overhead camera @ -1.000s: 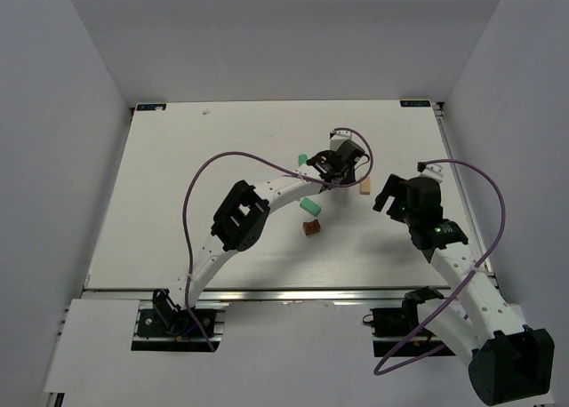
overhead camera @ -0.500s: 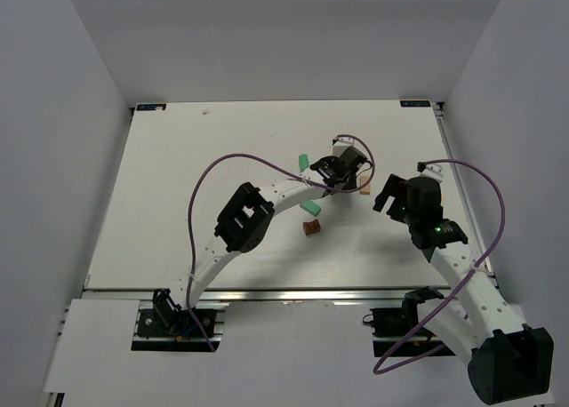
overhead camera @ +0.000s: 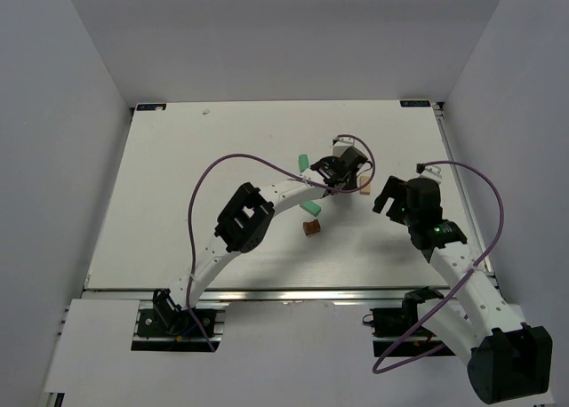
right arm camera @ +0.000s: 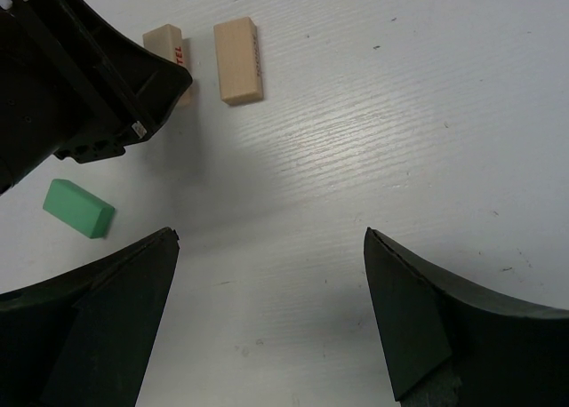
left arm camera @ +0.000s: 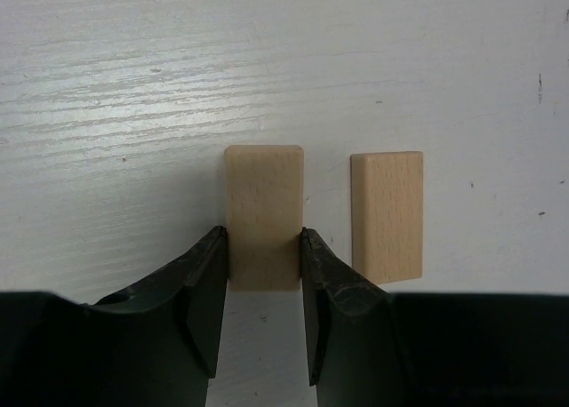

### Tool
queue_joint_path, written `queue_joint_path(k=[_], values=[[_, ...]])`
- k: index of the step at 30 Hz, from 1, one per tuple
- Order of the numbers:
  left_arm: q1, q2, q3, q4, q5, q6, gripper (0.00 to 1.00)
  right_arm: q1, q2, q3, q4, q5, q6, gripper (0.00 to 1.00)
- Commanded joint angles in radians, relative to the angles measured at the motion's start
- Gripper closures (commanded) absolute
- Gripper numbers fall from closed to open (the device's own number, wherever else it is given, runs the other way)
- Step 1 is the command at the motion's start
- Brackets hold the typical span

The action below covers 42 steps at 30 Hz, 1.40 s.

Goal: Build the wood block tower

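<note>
**Left wrist view.** The left gripper (left arm camera: pixel 263 247) is closed to one block's width. Its two dark fingers (left arm camera: pixel 206 287) press the long sides of a pale tan block (left arm camera: pixel 263 213). This held block is level a little above the white table (left arm camera: pixel 133 87), with its far half sticking out beyond the fingertips. A second tan block (left arm camera: pixel 387 216) lies flat and parallel just to the right of the right finger. A narrow strip of table separates it from the held block. Neither upper face carries any mark.

**Right wrist view.** The right gripper (right arm camera: pixel 271 238) is spread wide and holds nothing; only bare table lies between its fingers. Ahead and to its left, the black body of the left gripper covers part of the held block. The exposed side of the held block bears a short line of red printed characters, too small to read. The second tan block sits just right of the held block and also shows faint red print along one edge. The near green block (right arm camera: pixel 79 208) lies well to the left, close to the left fingertip.

**Top view.** The blocks lie scattered, with none stacked on another. The far green block (overhead camera: pixel 303 162) lies beside the left wrist. The brown block (overhead camera: pixel 311 228) lies near the left forearm, just past the near green block. The right gripper hangs close to the tan pair, apart from it.
</note>
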Motion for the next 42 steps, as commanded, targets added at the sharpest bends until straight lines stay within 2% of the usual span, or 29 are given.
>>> queue_joint_path(k=[1, 10, 16, 23, 42], values=[[-0.021, -0.004, 0.015, -0.053, -0.010, 0.003, 0.58, -0.005, 0.002, -0.006, 0.037, -0.002, -0.002, 0.10], [-0.031, -0.004, 0.018, -0.088, -0.043, -0.010, 0.57, -0.005, 0.000, -0.008, 0.036, 0.001, 0.001, 0.11], [-0.033, -0.007, 0.021, -0.087, -0.061, -0.016, 0.44, -0.005, 0.000, -0.008, 0.037, 0.001, -0.001, 0.11], [-0.035, -0.011, 0.027, -0.078, -0.052, -0.010, 0.39, -0.007, 0.006, -0.008, 0.042, 0.002, 0.001, 0.11], [-0.036, -0.053, -0.014, -0.026, 0.014, -0.025, 0.38, -0.007, 0.005, -0.005, 0.026, 0.021, -0.002, 0.11]])
